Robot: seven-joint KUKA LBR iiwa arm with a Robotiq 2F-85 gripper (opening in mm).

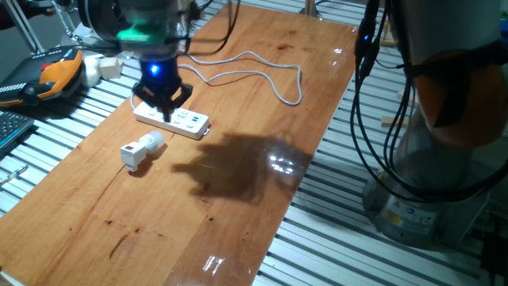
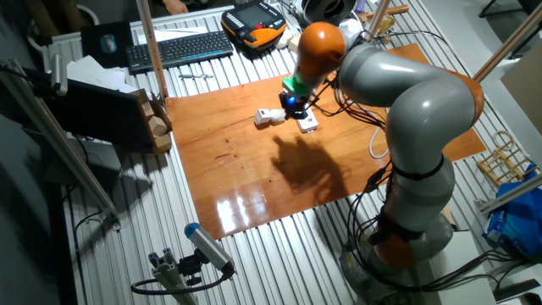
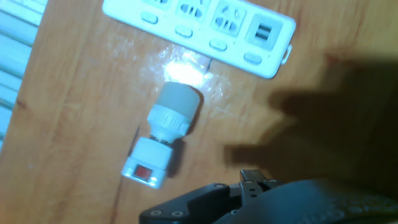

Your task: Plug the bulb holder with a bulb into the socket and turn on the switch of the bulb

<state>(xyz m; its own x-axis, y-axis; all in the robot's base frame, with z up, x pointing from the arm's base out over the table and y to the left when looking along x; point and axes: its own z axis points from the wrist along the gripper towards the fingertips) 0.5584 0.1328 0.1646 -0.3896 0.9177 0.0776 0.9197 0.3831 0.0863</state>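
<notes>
**Gripper over power strip, bulb holder lying loose on table**

Gripper (image 1: 164, 102) hanging well above socket (image 1: 171, 119), fingers pointing down at strip's middle. Fingertips too dark and small in both fixed views to judge gap; hand view shows the black fingers at bottom edge, tips together. Gripper shut. Nothing seen between the fingers.

Socket: long white strip, partly covered by gripper in one fixed view; top edge cut off in hand view, only three outlets plus a USB-type block visible there. White cable (image 1: 262, 70) looping off behind strip toward far side of table; end not traceable.

Bulb holder (image 1: 140, 149) lying on its side on the wood, near socket but apart, not plugged in. In hand view: bulb end toward strip, boxy end away, red switch (image 3: 144, 173) on the square face. Glare patch on wood just past bulb, blurring bulb's tip. In the other fixed view holder only a small white blob beside gripper; strip mostly hidden.

Table (image 1: 238, 199): glossy orange-brown wood, light reflections, big dark arm shadow across middle. Slatted metal bench around it. Keyboard (image 2: 179, 47) and orange-black pendant (image 2: 254, 21) at bench far end; black cables hanging by robot base.
</notes>
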